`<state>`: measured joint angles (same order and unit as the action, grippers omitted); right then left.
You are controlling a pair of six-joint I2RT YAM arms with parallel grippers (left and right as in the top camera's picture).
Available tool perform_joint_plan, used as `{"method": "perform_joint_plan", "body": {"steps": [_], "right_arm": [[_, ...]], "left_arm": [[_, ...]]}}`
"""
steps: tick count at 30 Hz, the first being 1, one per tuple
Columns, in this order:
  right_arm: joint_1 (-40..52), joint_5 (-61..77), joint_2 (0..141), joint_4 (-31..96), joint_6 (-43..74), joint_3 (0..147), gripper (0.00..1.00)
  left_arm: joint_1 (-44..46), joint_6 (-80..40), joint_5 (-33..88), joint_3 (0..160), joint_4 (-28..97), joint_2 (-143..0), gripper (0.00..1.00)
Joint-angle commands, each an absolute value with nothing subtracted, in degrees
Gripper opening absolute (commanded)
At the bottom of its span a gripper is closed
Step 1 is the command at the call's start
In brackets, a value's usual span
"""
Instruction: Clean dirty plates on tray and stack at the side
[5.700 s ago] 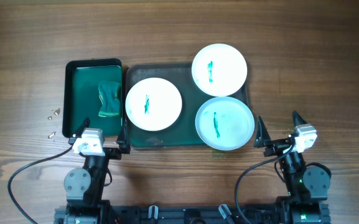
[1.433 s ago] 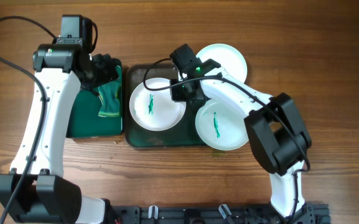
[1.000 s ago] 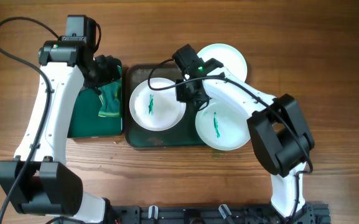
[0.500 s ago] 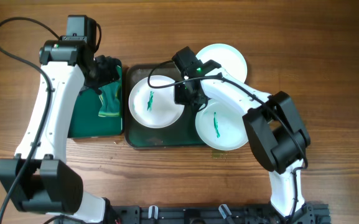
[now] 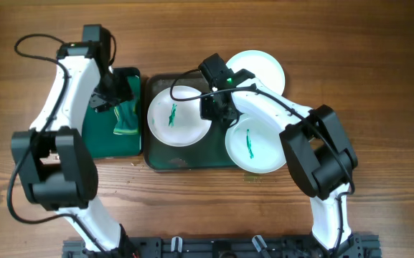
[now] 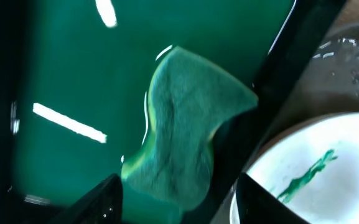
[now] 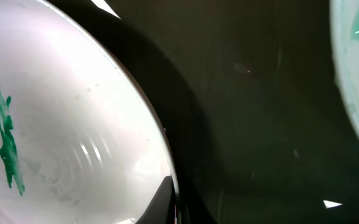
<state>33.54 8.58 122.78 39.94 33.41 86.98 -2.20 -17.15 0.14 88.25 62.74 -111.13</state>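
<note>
Three plates lie on or over the dark green tray (image 5: 192, 159). On its left, a white plate (image 5: 178, 118) bears a green streak. My right gripper (image 5: 217, 109) is shut on that plate's right rim. In the right wrist view one finger (image 7: 162, 198) lies inside the plate (image 7: 73, 112), whose rim is pinched at the right gripper (image 7: 176, 204). The pale bluish plate (image 5: 255, 143), also streaked, sits at the right. A white plate (image 5: 260, 70) at the back is partly hidden by the arm. My left gripper (image 6: 179, 205) stands open astride a green sponge (image 6: 185, 130).
The sponge (image 5: 126, 118) lies in a smaller, deeper green tray (image 5: 99, 140) just left of the big tray. My left gripper (image 5: 115, 99) hangs over its far end. Bare wooden table (image 5: 379, 86) surrounds both trays. The arms' bases stand at the near edge.
My left gripper has come down over the sponge and its jaws have narrowed. The right gripper has closed on the white plate's rim and stays there.
</note>
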Motion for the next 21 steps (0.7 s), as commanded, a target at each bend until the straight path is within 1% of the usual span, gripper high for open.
{"method": "perform_joint_plan", "body": {"steps": [1, 6, 10, 15, 21], "right_arm": [[33.4, 8.0, 125.6, 39.7, 34.4, 86.5, 0.04], [33.4, 7.9, 125.6, 39.4, 34.4, 86.5, 0.04], [33.4, 7.9, 125.6, 39.5, 34.4, 86.5, 0.04], [33.4, 8.0, 125.6, 39.5, 33.8, 86.5, 0.04], [33.4, 8.0, 125.6, 39.4, 33.5, 86.5, 0.04]], "left_arm": [[-4.3, -9.1, 7.0, 89.1, 61.7, -113.6, 0.51], [-3.4, -6.1, 7.7, 89.1, 61.6, -117.0, 0.50], [-2.4, -6.2, 7.4, 89.1, 61.2, -118.1, 0.49], [-2.6, -8.4, 2.9, 88.2, 61.0, -119.8, 0.49], [-2.7, -7.0, 2.9, 87.9, 60.8, -119.9, 0.49]]}}
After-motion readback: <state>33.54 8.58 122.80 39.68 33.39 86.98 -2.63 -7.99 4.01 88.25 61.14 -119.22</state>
